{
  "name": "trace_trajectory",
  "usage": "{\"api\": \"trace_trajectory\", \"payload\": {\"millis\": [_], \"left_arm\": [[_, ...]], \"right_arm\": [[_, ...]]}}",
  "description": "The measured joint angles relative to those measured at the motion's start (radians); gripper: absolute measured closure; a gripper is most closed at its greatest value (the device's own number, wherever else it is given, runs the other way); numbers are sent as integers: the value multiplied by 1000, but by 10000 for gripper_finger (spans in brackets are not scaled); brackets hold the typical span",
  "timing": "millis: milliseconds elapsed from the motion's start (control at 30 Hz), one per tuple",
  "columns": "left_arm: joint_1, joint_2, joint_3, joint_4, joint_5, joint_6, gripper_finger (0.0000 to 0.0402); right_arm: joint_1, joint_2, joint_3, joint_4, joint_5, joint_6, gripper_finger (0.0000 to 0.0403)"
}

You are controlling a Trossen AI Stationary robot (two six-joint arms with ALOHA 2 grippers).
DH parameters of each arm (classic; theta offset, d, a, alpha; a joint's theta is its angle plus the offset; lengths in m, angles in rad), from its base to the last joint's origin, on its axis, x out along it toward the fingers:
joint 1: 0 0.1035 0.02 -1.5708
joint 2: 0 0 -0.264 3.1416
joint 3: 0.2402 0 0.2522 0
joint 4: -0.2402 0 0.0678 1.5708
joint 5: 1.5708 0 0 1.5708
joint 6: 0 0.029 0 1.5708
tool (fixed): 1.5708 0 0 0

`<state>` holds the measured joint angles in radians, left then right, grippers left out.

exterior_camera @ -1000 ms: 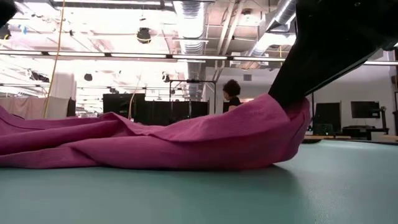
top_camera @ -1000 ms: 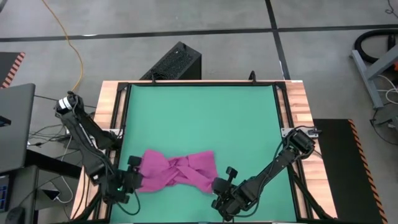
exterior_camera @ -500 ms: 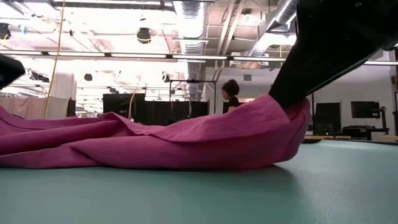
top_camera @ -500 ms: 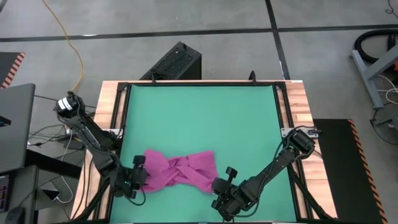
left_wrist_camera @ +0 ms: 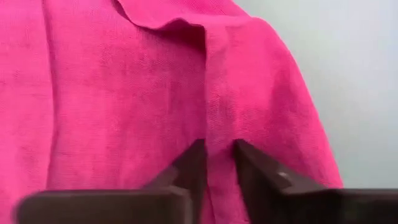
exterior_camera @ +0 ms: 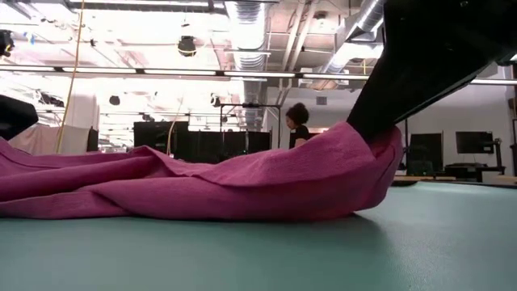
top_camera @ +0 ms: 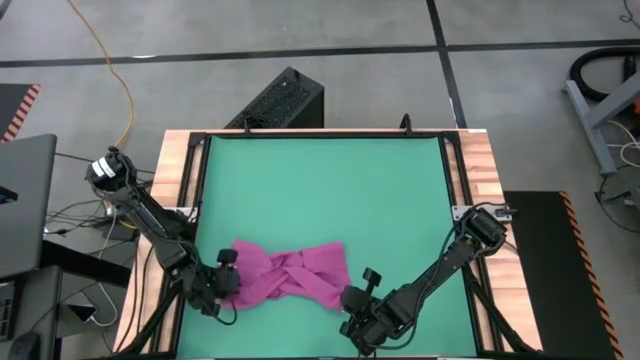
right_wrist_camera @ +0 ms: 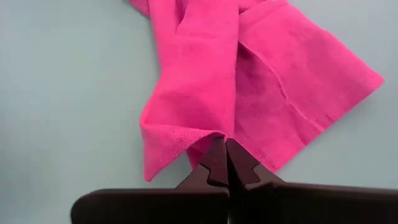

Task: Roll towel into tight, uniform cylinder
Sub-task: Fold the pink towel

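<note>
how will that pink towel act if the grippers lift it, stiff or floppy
Probably floppy: the towel lies twisted and creased on the green mat. It likely sags between holds, since it peaks at the right gripper and slumps flat elsewhere. It seems thin and light: a single fold sits between the left gripper fingers.

Four camera positions: one overhead, one at table level, one on each wrist.

High view looks straight down, taking in the whole green mat and surrounding floor. Low view sits on the mat surface, facing level across it into the room, very close to the towel. Both wrist views look past their own fingers, close on the same towel, each at an opposite end.
</note>
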<state>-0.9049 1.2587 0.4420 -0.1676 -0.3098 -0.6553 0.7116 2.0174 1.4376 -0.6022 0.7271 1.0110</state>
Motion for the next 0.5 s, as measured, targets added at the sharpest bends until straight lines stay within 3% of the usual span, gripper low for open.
{"api": "trace_trajectory", "payload": {"millis": [67,267,500], "left_arm": [[3,-5,15,-22,8,1,388],[4,-45,193,-340,9,-43,400],[-22,-51,522,-774,-163,-17,401]], "right_arm": [[0,-2,3,14,77,0,401],[-12,-20,117,-49,287,-93,401],[-50,-29,292,-258,420,-131,401]]}}
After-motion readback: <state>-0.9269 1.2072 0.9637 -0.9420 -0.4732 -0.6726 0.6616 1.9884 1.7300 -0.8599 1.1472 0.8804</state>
